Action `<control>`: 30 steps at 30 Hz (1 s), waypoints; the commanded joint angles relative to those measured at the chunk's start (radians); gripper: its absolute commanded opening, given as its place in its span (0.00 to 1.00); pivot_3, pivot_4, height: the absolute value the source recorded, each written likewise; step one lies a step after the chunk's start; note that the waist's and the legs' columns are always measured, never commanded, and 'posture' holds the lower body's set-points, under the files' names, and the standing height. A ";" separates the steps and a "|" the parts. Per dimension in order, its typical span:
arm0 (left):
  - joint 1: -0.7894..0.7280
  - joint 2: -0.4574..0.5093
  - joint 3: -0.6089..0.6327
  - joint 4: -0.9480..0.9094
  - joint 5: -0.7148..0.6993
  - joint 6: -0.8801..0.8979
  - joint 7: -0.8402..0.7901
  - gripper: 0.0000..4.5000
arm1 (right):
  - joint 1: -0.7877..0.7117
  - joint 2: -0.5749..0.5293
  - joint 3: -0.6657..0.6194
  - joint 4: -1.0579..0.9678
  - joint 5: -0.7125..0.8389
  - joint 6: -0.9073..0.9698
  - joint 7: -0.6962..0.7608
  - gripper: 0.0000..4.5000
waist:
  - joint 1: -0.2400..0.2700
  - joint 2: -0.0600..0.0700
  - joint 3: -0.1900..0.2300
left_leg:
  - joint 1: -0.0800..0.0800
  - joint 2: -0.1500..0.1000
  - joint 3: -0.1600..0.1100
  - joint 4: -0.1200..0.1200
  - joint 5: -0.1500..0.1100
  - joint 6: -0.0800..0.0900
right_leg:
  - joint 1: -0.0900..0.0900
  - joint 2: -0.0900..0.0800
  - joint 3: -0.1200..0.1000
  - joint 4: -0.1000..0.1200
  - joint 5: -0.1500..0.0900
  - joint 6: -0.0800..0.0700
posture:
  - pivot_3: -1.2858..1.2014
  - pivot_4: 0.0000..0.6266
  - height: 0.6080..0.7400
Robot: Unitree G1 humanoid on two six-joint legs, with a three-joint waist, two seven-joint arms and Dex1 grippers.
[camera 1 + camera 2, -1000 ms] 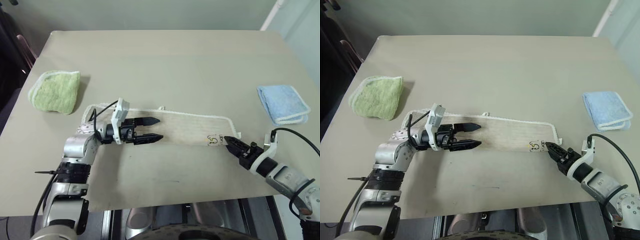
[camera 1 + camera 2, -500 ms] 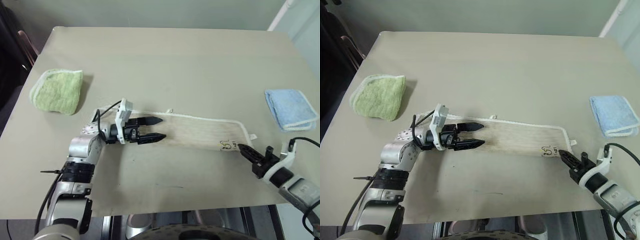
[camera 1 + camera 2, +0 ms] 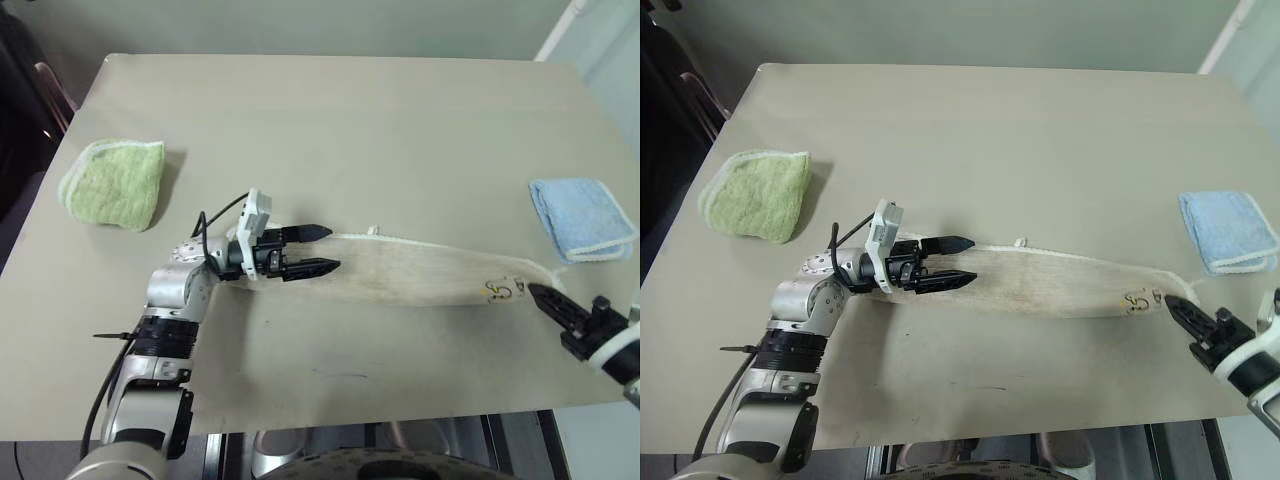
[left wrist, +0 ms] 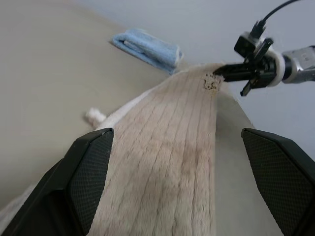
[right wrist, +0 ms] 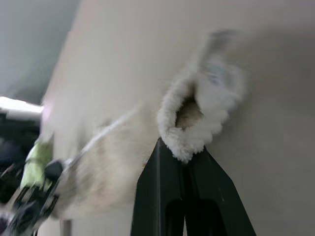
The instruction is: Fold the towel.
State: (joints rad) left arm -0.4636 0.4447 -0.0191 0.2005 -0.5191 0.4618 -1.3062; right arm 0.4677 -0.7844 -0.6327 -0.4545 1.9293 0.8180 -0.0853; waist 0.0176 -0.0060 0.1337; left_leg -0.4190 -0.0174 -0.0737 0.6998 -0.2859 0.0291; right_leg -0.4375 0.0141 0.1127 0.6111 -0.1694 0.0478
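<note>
At 4 o'clock on table (image 3: 350,120), right gripper (image 3: 545,297) pinches towel (image 3: 420,280) corner; left gripper (image 3: 325,250) spread over towel's 9 o'clock end.

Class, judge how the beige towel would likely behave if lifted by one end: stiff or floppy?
Probably floppy: the towel bunches where the right gripper pinches it. Likely light, since one corner grip raises that end. Its plush pile suggests it won't slip.
</note>
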 commanded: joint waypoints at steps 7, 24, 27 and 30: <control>-0.022 -0.017 0.000 0.005 0.005 -0.038 0.021 1.00 | -0.114 -0.150 0.074 -0.225 -0.238 0.043 0.163 0.00 | 0.000 0.000 0.000 | 0.000 0.001 0.000 0.001 0.001 0.000 | 0.000 0.000 -0.001 0.000 0.004 0.006 | 0.52 0.24 1.00; 0.002 -0.031 -0.003 -0.046 0.000 -0.040 0.069 1.00 | -0.813 -0.111 0.782 -0.146 -0.708 0.184 0.295 0.00 | -0.008 0.000 0.000 | 0.002 0.002 0.000 0.001 0.007 0.001 | 0.001 0.000 -0.002 0.000 0.008 0.009 | 0.52 0.24 1.00; 0.016 -0.027 -0.006 -0.064 0.001 -0.041 0.075 1.00 | -0.877 -0.096 0.941 -0.116 -0.892 0.204 0.381 0.00 | -0.006 0.000 0.000 | 0.001 0.002 0.000 0.001 0.009 0.002 | 0.000 0.000 -0.003 0.000 0.008 0.009 | 0.52 0.24 1.00; 0.025 -0.026 -0.004 -0.082 -0.004 -0.035 0.085 1.00 | -0.896 -0.085 0.991 -0.104 -0.976 0.203 0.455 0.00 | -0.005 0.000 0.000 | 0.001 0.001 0.001 0.001 0.009 0.002 | 0.000 -0.001 -0.003 0.000 0.009 0.008 | 0.52 0.24 1.00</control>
State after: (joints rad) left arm -0.4426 0.4156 -0.0258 0.1637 -0.5144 0.4322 -1.2277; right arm -0.4096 -0.8684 0.3542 -0.5455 0.9958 1.0252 0.3204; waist 0.0131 -0.0057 0.1338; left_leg -0.4184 -0.0162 -0.0731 0.7013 -0.2766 0.0313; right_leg -0.4375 0.0127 0.1097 0.6109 -0.1608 0.0564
